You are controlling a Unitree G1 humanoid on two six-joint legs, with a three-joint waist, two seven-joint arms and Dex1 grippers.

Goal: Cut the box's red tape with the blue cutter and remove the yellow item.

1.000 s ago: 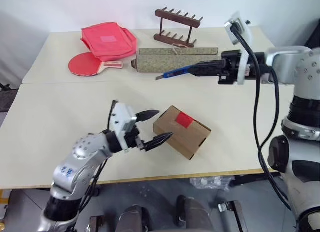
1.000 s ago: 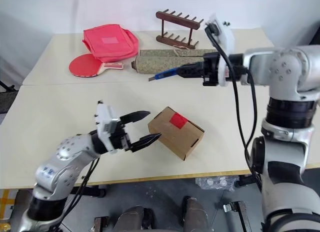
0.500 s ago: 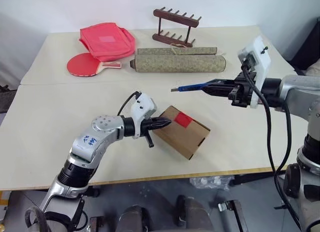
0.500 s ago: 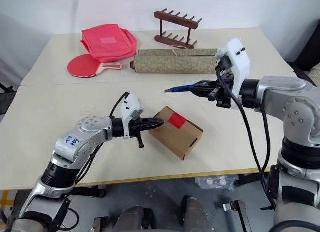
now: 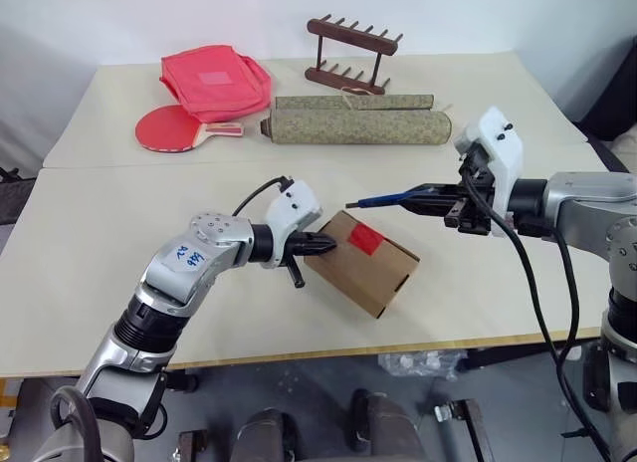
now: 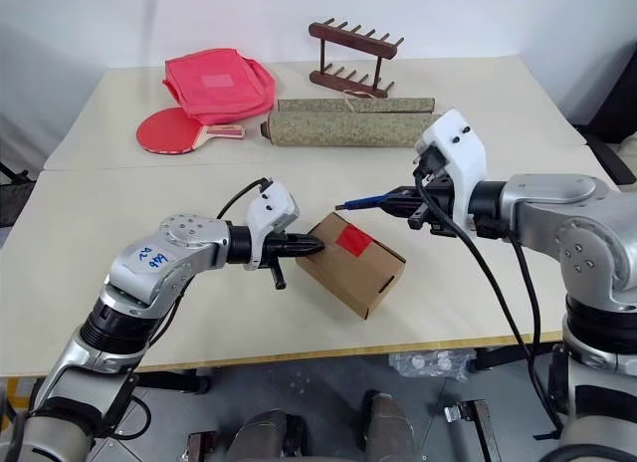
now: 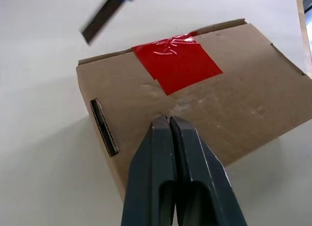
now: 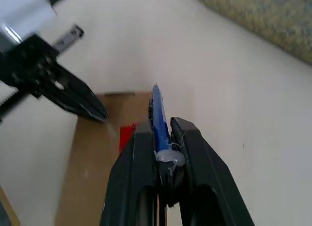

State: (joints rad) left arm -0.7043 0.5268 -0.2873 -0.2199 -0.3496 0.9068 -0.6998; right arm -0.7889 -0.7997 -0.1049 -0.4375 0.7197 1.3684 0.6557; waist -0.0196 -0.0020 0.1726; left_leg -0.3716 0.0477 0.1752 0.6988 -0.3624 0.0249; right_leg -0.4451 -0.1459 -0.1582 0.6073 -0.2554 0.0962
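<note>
The brown box (image 5: 370, 273) lies on the near table with the red tape (image 5: 365, 239) on its top face. My left gripper (image 5: 325, 246) is shut, and its tips (image 7: 167, 121) rest on the box's top near the left edge, just short of the tape (image 7: 176, 63). My right gripper (image 5: 436, 195) is shut on the blue cutter (image 5: 393, 197). The cutter is held nearly level, and its blade tip hovers above and behind the box, pointing left. The right wrist view shows the cutter (image 8: 158, 116) clamped between the fingers. The yellow item is hidden.
On the far table lie a red zip pouch (image 5: 214, 81), a red paddle (image 5: 174, 128), a rolled patterned mat (image 5: 356, 123) and a wooden rack (image 5: 353, 52). The table's front edge (image 5: 299, 354) runs close below the box.
My left gripper has shut and moved forward onto the box's top. My right arm has lowered and drawn back, bringing the cutter down close above the box.
</note>
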